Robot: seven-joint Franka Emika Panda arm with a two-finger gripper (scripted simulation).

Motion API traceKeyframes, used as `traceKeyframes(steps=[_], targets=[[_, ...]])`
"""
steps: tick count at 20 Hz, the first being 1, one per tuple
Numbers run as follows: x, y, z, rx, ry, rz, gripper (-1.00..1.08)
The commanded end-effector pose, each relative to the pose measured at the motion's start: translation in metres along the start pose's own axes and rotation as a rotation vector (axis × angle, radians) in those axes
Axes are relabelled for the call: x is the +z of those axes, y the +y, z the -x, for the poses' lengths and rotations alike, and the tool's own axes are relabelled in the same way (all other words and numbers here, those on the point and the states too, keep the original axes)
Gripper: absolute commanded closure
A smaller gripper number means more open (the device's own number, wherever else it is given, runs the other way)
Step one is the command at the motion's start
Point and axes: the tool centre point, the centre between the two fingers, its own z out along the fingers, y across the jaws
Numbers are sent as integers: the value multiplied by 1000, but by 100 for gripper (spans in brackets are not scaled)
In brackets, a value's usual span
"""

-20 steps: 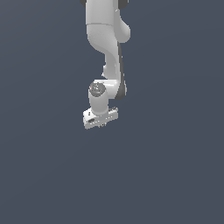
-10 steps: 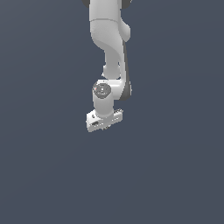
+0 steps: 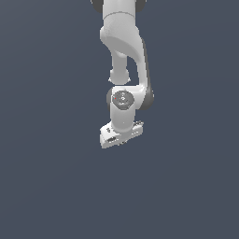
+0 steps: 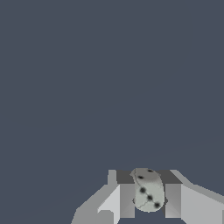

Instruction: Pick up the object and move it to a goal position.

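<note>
White and grey links of the arm (image 3: 122,51) are seen descending from the upper edge of the exterior view, ending in a round wrist joint and a pale block-shaped hand tilted slightly, its lower end toward the exterior view's left. Beneath it the gripper (image 3: 116,141) is shown only as a compact pale body; its fingertips cannot be made out separately in that view, and the object is not discernible there. In the wrist view the gripper (image 4: 149,199) is shown more clearly: two grey fingers (image 4: 127,200) are set close on either side of the object (image 4: 148,191), a small rounded pale grey-white thing marked with several dark spots. The object is pinched between the inner faces of the fingers, touching both, with its rounded top rising a little above the fingertips. Around everything a uniform dark blue-grey surface (image 3: 51,186) is spread, filling both views without any visible edge or corner, so the position of the hand relative to a counter's edges cannot be told. A faint paler diagonal line is traced across the ground in the wrist view, just beyond the fingers. Whether the held object is raised off the surface or resting on it cannot be judged from either picture.
</note>
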Motion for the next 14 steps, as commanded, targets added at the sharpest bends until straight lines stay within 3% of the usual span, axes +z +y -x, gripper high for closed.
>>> traceKeyframes(steps=[1, 7, 14], targets=[[-10, -5, -19, 1, -1, 0, 108], [-28, -14, -56, 1, -1, 0, 108], [-39, -20, -80, 1, -1, 0, 108]])
